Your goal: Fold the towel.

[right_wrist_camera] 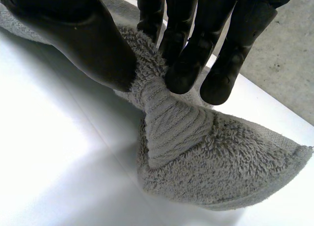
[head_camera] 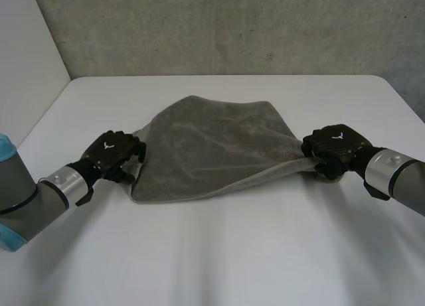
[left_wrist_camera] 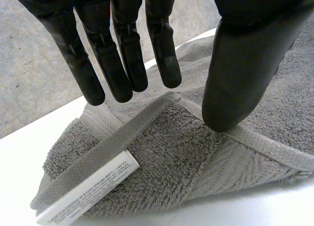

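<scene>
We are seeing the grey towel (head_camera: 219, 147) lying in the middle of the white table (head_camera: 232, 253), pulled out sideways between the two hands, its far edge bulging up in a rounded hump and its near edge running in a slanting line from left to right. The left hand (head_camera: 111, 153) is sitting at the towel's left end. In the left wrist view we are looking along that hand (left_wrist_camera: 245, 64), and its fingers (left_wrist_camera: 122, 59) are hanging straight and spread just above a folded-over corner of the towel (left_wrist_camera: 186, 157), with the thumb apart from them, its tip coming down at the hem, so nothing is being pinched there. A white label (left_wrist_camera: 91, 194) is sticking out of the fold below the fingertips. The right hand (head_camera: 335, 147) is sitting at the towel's right end, where the cloth is narrowing to a bunched point. In the right wrist view we are watching this hand (right_wrist_camera: 83, 35) squeezing a gathered corner of the towel (right_wrist_camera: 216, 157) between thumb and fingers (right_wrist_camera: 186, 69), the rest of the corner fanning out below on the table (right_wrist_camera: 59, 138). A grey wall (head_camera: 232, 27) is standing behind the table.
</scene>
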